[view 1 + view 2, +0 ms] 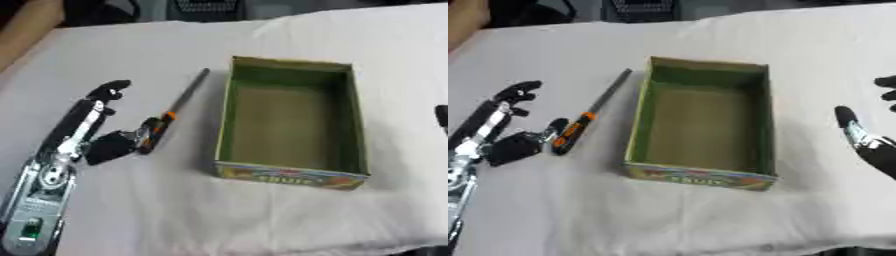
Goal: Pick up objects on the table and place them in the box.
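1. Left eye view: a tool (175, 110) lies on the table (175, 210), w/ a long grey metal shaft and an orange-and-black handle. Looks like a file or screwdriver, can't say which.
2. It lies slantwise: shaft tip points up toward the far side, near the box's far-left corner; handle end is nearer the robot.
3. Box (290, 176) sits mid-table, just right of the tool but apart from it. Open top, green inner walls, brownish floor, nothing inside. Colourful printed front w/ lettering I can't read.
4. Left hand (109, 142) comes in from lower left on a silver-and-black arm. Its lower digit, prob. the thumb, is at the tool's handle end, touching or nearly so. Long fingers (109, 91) stretch up and away from it, straightish, so the hand is spread wide and holds nothing.
5. Right hand (866, 142), seen best in the right eye view at the right edge: fingers up, relaxed and spread, well apart from the box, holding nothing.
6. Table has a white cloth, wrinkled near the front.
7. Nothing lies btw. tool and box.
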Robot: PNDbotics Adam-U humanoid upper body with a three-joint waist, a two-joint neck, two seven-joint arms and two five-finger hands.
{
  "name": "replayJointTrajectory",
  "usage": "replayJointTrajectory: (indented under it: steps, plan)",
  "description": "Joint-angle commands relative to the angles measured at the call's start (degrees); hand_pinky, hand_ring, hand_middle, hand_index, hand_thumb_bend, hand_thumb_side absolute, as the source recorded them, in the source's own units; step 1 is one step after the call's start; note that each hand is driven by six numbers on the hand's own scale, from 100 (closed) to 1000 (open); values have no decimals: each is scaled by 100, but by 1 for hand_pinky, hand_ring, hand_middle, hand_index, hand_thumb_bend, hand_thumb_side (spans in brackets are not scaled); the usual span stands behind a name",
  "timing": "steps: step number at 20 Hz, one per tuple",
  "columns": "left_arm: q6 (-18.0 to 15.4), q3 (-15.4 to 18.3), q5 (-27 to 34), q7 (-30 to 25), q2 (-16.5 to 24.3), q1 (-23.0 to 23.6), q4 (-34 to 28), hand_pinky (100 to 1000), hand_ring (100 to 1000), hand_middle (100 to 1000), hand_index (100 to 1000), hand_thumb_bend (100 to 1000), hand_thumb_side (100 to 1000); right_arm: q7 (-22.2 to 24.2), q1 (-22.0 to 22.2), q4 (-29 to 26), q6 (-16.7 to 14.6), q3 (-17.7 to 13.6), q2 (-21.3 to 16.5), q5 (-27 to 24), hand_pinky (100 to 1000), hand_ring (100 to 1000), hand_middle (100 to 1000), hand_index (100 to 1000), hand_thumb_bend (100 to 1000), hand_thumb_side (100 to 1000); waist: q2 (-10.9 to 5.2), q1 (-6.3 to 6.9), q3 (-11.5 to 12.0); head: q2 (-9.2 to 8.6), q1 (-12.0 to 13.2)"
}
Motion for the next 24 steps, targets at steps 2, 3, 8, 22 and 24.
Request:
replayJointTrajectory:
  steps: [2, 3, 8, 22, 24]
  plan:
    - [149, -165, -313, -131, 256, -250, 232, 825, 931, 940, 968, 550, 493, 19, -2, -119, -11, 2, -111, -18, 561, 635, 699, 756, 525, 618, -85, 22, -24, 3, 53]
    - [175, -215, -339, -166, 298, -317, 331, 824, 930, 939, 968, 551, 493, 21, 0, -119, -10, 3, -117, -18, 561, 635, 699, 756, 526, 618, -89, 32, -31, 3, 56]
    - [273, -371, -291, -199, 423, -541, 798, 827, 927, 936, 963, 562, 491, 33, 5, -119, -12, 8, -140, -15, 561, 635, 699, 756, 525, 618, -99, 65, -51, 3, 78]
    - [340, -451, -520, -89, 193, -913, 1548, 812, 826, 851, 921, 563, 483, 43, 19, -119, -13, 11, -150, -15, 561, 635, 699, 755, 522, 619, -115, 81, -67, 3, 114]
    - [352, -449, -566, -86, 204, -939, 1561, 816, 826, 847, 909, 562, 478, 45, 19, -119, -15, 12, -152, -17, 561, 636, 700, 755, 521, 620, -117, 84, -70, 3, 114]
